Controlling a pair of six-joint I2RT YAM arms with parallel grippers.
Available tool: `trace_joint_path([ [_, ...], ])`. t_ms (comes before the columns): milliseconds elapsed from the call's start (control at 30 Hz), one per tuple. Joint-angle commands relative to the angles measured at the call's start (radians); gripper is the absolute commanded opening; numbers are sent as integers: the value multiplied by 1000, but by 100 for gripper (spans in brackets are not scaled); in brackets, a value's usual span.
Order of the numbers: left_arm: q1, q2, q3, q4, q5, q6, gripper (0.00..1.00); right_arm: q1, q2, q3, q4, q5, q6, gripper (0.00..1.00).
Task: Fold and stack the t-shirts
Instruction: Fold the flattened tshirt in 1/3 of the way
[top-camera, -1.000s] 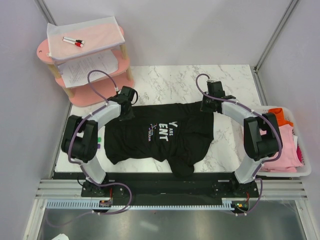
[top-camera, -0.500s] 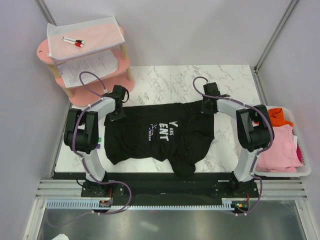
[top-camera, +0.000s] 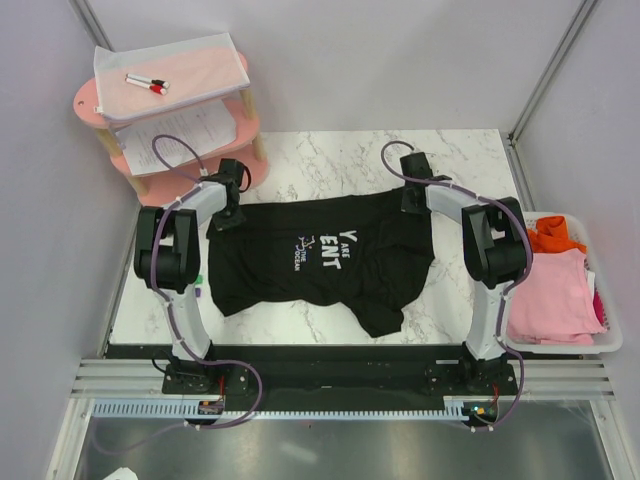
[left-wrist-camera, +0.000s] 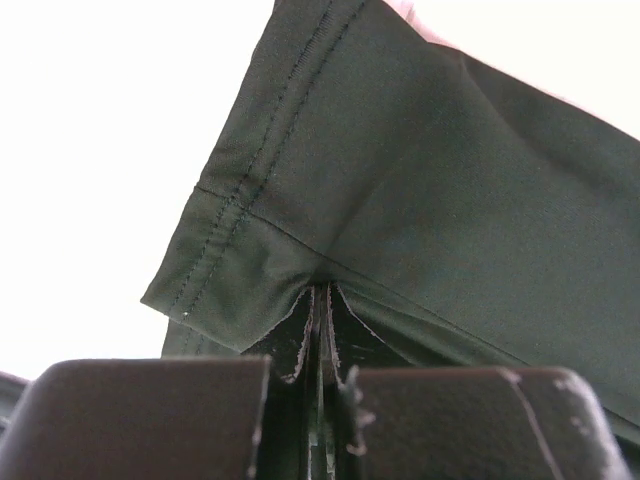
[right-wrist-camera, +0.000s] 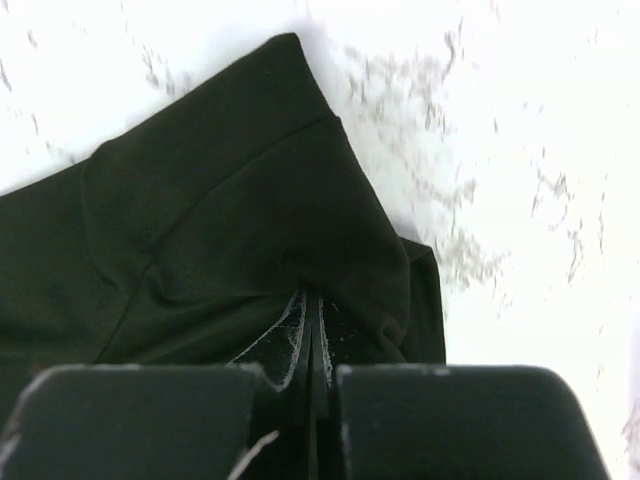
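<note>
The black t-shirt (top-camera: 320, 262) with white chest lettering lies spread on the marble table (top-camera: 340, 165). My left gripper (top-camera: 225, 215) is shut on its far left corner; the left wrist view shows the hemmed cloth (left-wrist-camera: 400, 190) pinched between the jaws. My right gripper (top-camera: 413, 203) is shut on its far right corner; the right wrist view shows the black cloth (right-wrist-camera: 230, 230) pinched there. A pink t-shirt (top-camera: 550, 300) and an orange t-shirt (top-camera: 547, 232) lie in the white basket (top-camera: 612, 335) at the right.
A pink tiered shelf (top-camera: 95, 105) stands at the far left with white printed paper sheets (top-camera: 180, 135) and a mesh pouch with markers (top-camera: 147, 83). Grey walls close in both sides. The table's near edge meets a black rail (top-camera: 320, 360).
Both grippers have moved toward the far edge, pulling the black shirt's far corners with them. The shirt has slid away from the near edge and lies flatter.
</note>
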Motion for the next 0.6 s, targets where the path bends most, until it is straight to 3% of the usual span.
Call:
trace_joint_path([
  [0,18,87,70,-11,-10,24,2,-13,97,97,-57,82,-26,0],
  [300,15,56,96,-4,19,44,2,-15,163,253,-55,-2,-61,0],
  [500,-13,-176,17,36,57,41,2,-15,-46,152,5,-106,-40,2],
  [567,-23,-236,-17,35,95,34,2,-13,-145,103,5,-166,-15,13],
])
